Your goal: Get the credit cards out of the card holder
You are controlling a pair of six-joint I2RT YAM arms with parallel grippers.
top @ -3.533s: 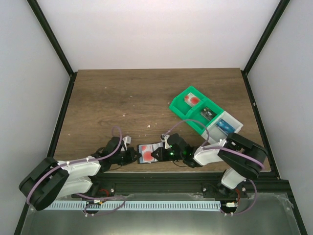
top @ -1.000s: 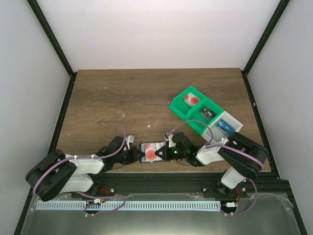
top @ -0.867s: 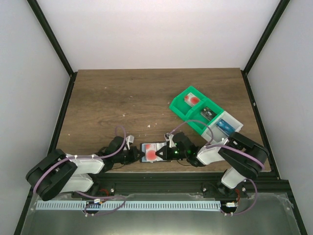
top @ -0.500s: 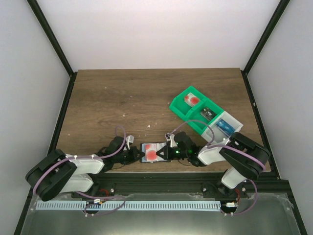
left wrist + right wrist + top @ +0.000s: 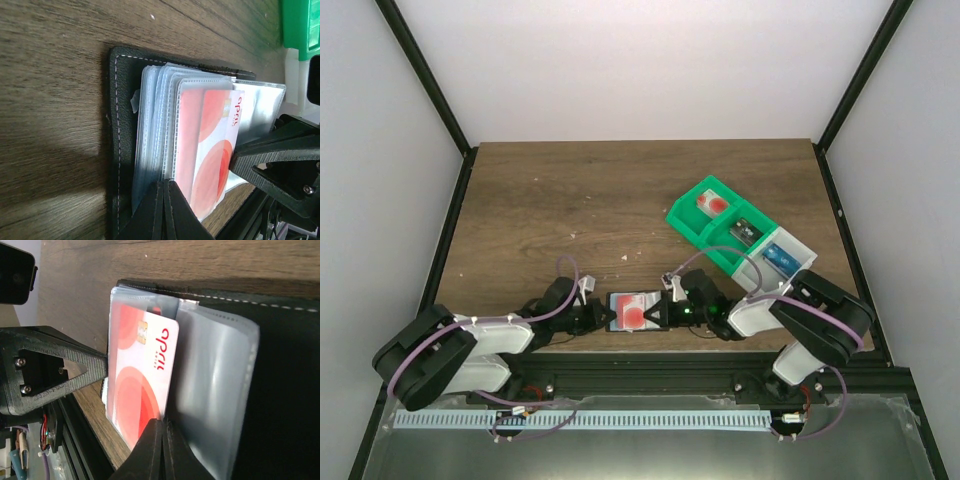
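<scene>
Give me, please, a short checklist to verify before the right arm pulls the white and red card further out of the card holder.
1. Right gripper shut on the white and red card: ok, it looks pinched at the card's edge.
2. Left gripper shut on the card holder to keep it in place: ok, as far as the views show.
3. Card partly drawn out of the holder: ok, its printed end lies bare.
4. Holder open and flat on the table: ok.
5. Only one card in the pinch: cannot tell, the fingers hide that spot.
</scene>
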